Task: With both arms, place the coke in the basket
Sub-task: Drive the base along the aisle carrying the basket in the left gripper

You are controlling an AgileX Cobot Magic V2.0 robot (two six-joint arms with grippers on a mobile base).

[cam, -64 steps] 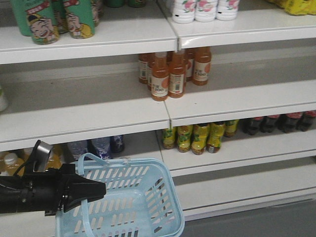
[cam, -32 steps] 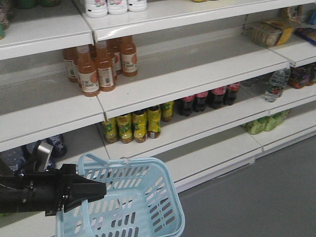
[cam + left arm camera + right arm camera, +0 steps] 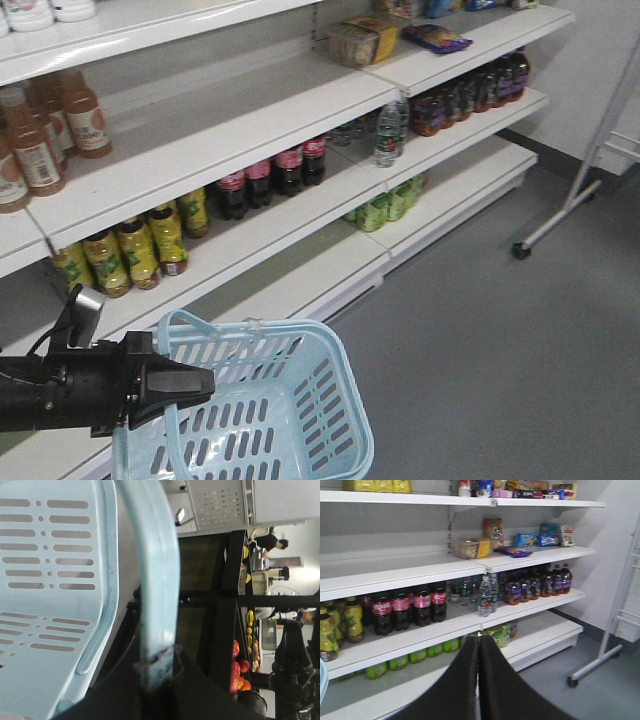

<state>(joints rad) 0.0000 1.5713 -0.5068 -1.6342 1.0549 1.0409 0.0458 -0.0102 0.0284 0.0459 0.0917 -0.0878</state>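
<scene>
White tiered counter lines the wall above a grey floor. On one tier the coke stands in a row between tea bottles and water bottles. Down front, the left hand is clamped on the handle of the blue basket. The right hand is pinched together, empty.

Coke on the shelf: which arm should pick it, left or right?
Right, likely. The left gripper is shut on the handle of the basket, so it is busy. The right gripper is shut on nothing and faces the shelf holding the coke.
</scene>
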